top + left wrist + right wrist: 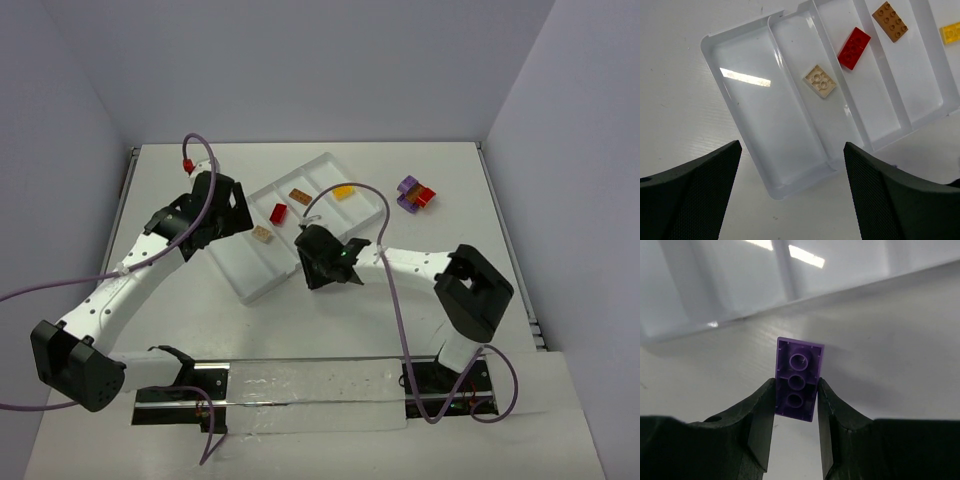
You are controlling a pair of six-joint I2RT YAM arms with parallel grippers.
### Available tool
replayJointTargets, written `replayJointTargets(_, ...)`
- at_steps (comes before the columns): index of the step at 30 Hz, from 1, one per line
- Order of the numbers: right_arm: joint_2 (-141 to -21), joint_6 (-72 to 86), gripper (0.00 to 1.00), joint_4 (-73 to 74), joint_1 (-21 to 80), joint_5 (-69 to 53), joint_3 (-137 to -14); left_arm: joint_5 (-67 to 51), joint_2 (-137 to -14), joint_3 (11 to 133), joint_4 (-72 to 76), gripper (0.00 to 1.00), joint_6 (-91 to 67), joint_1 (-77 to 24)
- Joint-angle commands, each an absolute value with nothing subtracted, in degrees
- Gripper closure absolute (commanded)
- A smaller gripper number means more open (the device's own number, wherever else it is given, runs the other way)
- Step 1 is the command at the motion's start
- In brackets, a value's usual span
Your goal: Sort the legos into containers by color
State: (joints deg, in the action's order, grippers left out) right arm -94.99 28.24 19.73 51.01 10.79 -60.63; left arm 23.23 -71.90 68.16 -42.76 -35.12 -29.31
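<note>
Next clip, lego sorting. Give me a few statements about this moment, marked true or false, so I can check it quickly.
1. The right gripper is shut on a purple brick. True.
2. The left gripper grips the tan brick. False: it is open and empty above the tray, and the tan brick lies in the tray.
3. The red brick shares a compartment with the tan brick. False: a ridge separates them.
4. A second purple brick lies on the table, outside the tray. True.
</note>
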Motion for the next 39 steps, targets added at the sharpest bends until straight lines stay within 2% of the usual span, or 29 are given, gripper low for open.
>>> replayJointTargets(1, -98.96, 26.84, 0.7, 23.85, 55.27, 14.41, -63.17, 21.41, -70.31, 69.06, -43.79, 0.09, -36.58, -28.83)
replayJointTargets(2, -98.99, 27.08, 0.69, 23.94, 55.41, 14.48, -63.03, 21.21, -70.31, 68.98, -43.88, 0.09, -36.69, -28.83)
replayJointTargets(4, -99.05, 27.85, 0.59, 23.52, 56.2, 14.59, -62.28, 20.7, -70.31, 68.91, -44.12, 0.09, -37.08, -28.83)
replayJointTargets(5, -98.89, 28.05, 0.52, 23.35, 56.25, 14.32, -61.84, 20.48, -70.33, 68.91, -44.24, 0.09, -37.29, -28.83)
replayJointTargets(9, -97.69, 28.57, 0.11, 23.53, 56.34, 14.39, -60.11, 18.78, -70.31, 68.75, -44.21, 0.09, -37.7, -28.83)
replayJointTargets(11, -96.62, 28.77, 0.04, 23.82, 56.43, 14.06, -59.62, 18.16, -70.25, 68.82, -44.33, 0.09, -37.85, -28.83)
replayJointTargets(15, -88.99, 29.62, 0.0, 24.66, 56.21, 15.21, -57.84, 15.81, -69.74, 68.01, -44.36, 0.09, -38.48, -29.68)
replayJointTargets(19, -79.71, 29.91, 0.0, 27.65, 53.62, 19.59, -56.8, 17.16, -70.26, 67.52, -44.42, 0.1, -42.45, -35.28)
replayJointTargets(23, -68.38, 30.67, 0.0, 28.74, 44.47, 19.68, -52.63, 19.25, -73.12, 67.5, -43.95, 0.11, -46.94, -43.76)
replayJointTargets(26, -60.88, 30.79, 0.01, 29.28, 32.35, 16.51, -48.72, 17.57, -77.31, 66.0, -39.63, 0.12, -47.34, -51.13)
replayJointTargets(32, -55.9, 28.39, 0.01, 32.08, 16.73, 14.51, -49.74, 15.56, -86.02, 66.53, -35.25, 0.14, -43.95, -56.86)
replayJointTargets(39, -53.75, 27.02, 0.0, 32.02, 11.8, 12.3, -51.74, 16.98, -97.18, 71.1, -35.48, 0.16, -41.4, -60.64)
